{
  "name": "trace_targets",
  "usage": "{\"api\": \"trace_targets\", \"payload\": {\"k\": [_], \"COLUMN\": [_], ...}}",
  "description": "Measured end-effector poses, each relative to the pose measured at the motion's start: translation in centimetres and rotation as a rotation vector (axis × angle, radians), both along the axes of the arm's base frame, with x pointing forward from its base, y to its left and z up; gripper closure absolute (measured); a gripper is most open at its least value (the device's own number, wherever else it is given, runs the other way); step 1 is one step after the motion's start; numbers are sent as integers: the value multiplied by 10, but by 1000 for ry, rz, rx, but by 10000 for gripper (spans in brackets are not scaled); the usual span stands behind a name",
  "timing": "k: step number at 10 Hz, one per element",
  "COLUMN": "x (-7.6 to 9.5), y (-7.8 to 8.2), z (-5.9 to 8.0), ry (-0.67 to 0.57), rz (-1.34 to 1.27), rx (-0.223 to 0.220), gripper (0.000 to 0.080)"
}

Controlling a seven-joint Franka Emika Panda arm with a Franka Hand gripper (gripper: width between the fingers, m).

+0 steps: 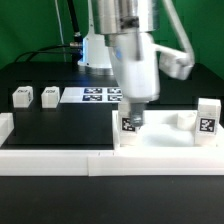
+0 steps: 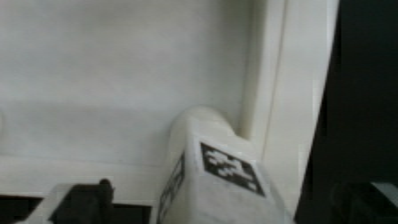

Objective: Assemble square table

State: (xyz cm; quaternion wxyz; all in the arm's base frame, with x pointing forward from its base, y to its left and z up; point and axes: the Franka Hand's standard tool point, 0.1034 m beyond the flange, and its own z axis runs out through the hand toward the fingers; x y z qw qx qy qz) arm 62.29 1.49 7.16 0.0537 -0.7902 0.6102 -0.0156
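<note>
The square table's white top [image 1: 165, 140] lies at the exterior view's right, against the front wall. A white leg [image 1: 130, 125] with a tag stands upright at the top's left corner. My gripper [image 1: 132, 112] hangs straight down over it, one finger on either side. In the wrist view the leg [image 2: 222, 165] stands between the dark fingers [image 2: 84, 200], and a gap shows between finger and leg. The gripper [image 2: 222, 208] is open. The slab [image 2: 125, 80] and its raised rib [image 2: 267, 70] fill much of that view. Another leg [image 1: 207, 118] stands at the top's right end.
Two more tagged legs [image 1: 20, 96] [image 1: 49, 95] sit on the black table at the exterior view's left. The marker board [image 1: 103, 96] lies behind the gripper. A long low white border wall [image 1: 55, 158] runs along the front. A small white knob [image 1: 183, 118] rises from the top.
</note>
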Motion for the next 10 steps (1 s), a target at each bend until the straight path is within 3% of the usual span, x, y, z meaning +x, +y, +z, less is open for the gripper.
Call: {"api": "trace_targets", "payload": {"k": [3,6,8,10], "x": [-1,2,2,2], "y": [-2,-15,-16,-16], "z": [-2,-5,-5,-5], "ry": [-12,-69,-76,-75], "rz": [180,713,781,753], "rx": [-16,-110,-120,-116], "gripper": [153,151,151,394]}}
